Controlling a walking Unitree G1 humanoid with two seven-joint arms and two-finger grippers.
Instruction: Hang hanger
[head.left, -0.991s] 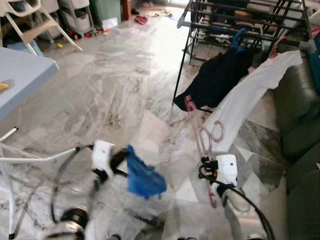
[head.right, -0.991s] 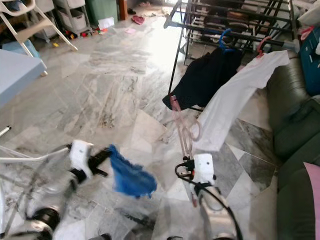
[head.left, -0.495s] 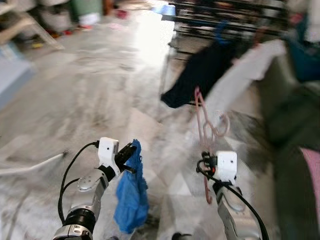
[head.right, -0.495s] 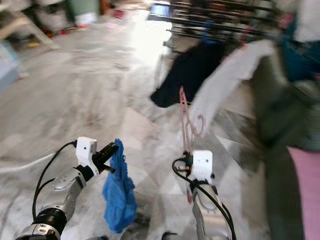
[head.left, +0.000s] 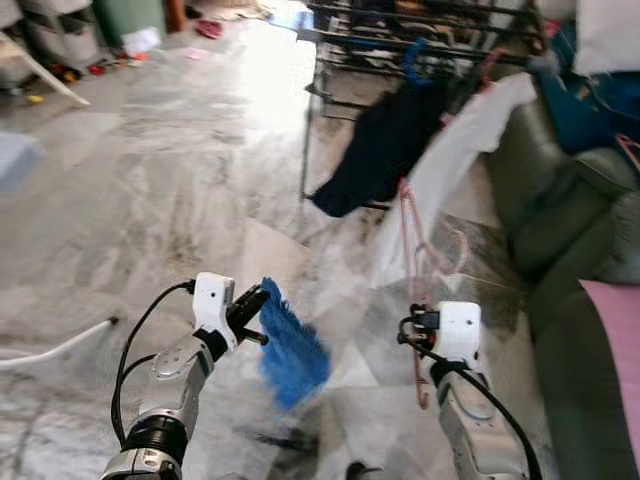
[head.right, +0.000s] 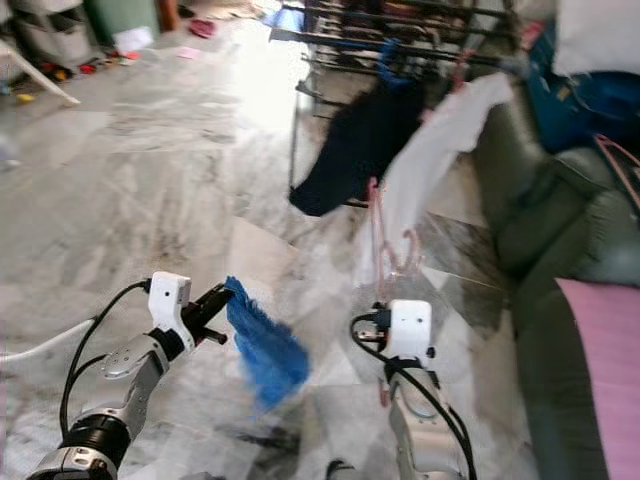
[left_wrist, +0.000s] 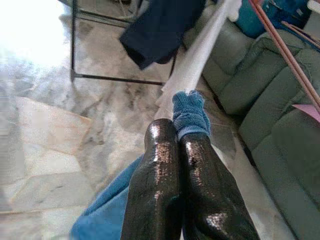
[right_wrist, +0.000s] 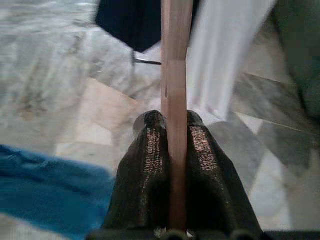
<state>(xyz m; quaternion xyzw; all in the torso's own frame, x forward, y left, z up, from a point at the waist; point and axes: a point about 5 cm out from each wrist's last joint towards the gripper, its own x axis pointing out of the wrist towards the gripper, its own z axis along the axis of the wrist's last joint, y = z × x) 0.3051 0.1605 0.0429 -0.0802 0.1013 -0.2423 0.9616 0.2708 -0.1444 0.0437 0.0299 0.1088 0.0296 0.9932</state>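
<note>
Dark garment (head.left: 375, 150) and white shirt (head.left: 440, 190) drape the drying rack (head.left: 400, 45) ahead.

The floor (head.left: 150, 190) is polished marble, grey-veined and shiny enough to throw back glare. The left tool (left_wrist: 182, 137) has glossy black fingers (left_wrist: 155, 185), smooth like moulded plastic, pinched on a blue cloth (head.left: 292, 345) that looks soft and nubbly, like towelling. The right tool (right_wrist: 170, 122) has the same black fingers, faintly speckled, closed on a pink hanger (head.left: 412, 250) of smooth, matt plastic. Both wrists carry white plastic housings over silvery metal arms. The drying rack (head.left: 400, 40) is thin dark metal tubing. A dark garment (head.left: 375, 145) and a white garment (head.left: 450, 160) hang limp from it, plain matt fabric. The sofa (head.left: 560, 220) is dull green leather-like upholstery.
</note>
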